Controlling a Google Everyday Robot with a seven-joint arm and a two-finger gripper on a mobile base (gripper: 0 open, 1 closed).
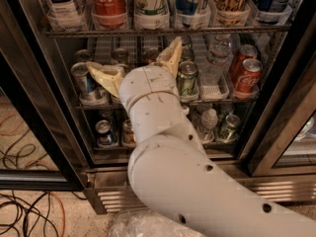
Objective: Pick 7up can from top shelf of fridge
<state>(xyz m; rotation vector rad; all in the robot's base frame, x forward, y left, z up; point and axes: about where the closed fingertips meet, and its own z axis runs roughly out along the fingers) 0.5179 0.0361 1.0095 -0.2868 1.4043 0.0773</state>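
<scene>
The 7up can (150, 4), white with green and yellow markings, stands on the top shelf (207, 29) of the fridge (276, 132), between a red Coca-Cola can (108, 1) and a blue can (190, 1). Its lid is cut off by the frame's top edge. My gripper (138, 63) is open and empty, its two tan fingers (170, 56) spread wide. It is in front of the middle rack, below the top shelf's front rail and just under the 7up can. My white arm hides part of the middle and lower racks.
Several cans and a water bottle (215, 63) stand on the middle rack, with two Coca-Cola cans (247, 75) at the right. Small cans (104, 132) and a plastic bottle fill the lowest rack. Black door frames flank the opening. Cables (29, 216) lie on the floor at the left.
</scene>
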